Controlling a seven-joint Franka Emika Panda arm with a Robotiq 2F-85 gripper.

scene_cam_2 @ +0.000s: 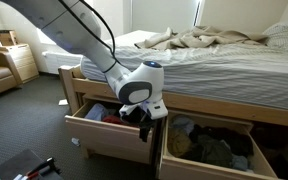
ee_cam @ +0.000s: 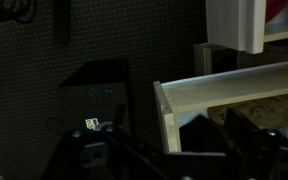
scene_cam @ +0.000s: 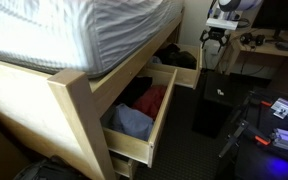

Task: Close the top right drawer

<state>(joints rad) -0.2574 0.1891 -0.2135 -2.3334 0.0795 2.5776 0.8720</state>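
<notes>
The top right drawer [scene_cam: 183, 74] is the smaller-looking pale wood drawer under the bed. It stands pulled out with dark clothing inside, and shows in both exterior views [scene_cam_2: 206, 170]. In the wrist view its light plain panel and corner [ee_cam: 224, 90] fill the right half. My gripper [ee_cam: 216, 135] shows as two dark fingers with a gap between them, open and empty, close to that corner. I cannot tell whether it touches. In an exterior view the gripper [scene_cam_2: 144, 118] hangs from the white wrist in front of the two drawers. In the other it is small and dark [scene_cam: 216, 37] beyond the drawer.
The larger-looking drawer [scene_cam: 134, 145] with blue and red clothes is also pulled out beside it [scene_cam_2: 109, 140]. A black box [scene_cam: 212, 105] stands on the dark carpet facing the drawers [ee_cam: 94, 100]. A desk with cables [scene_cam: 274, 45] is at the back, and the mattress [scene_cam_2: 214, 60] lies above.
</notes>
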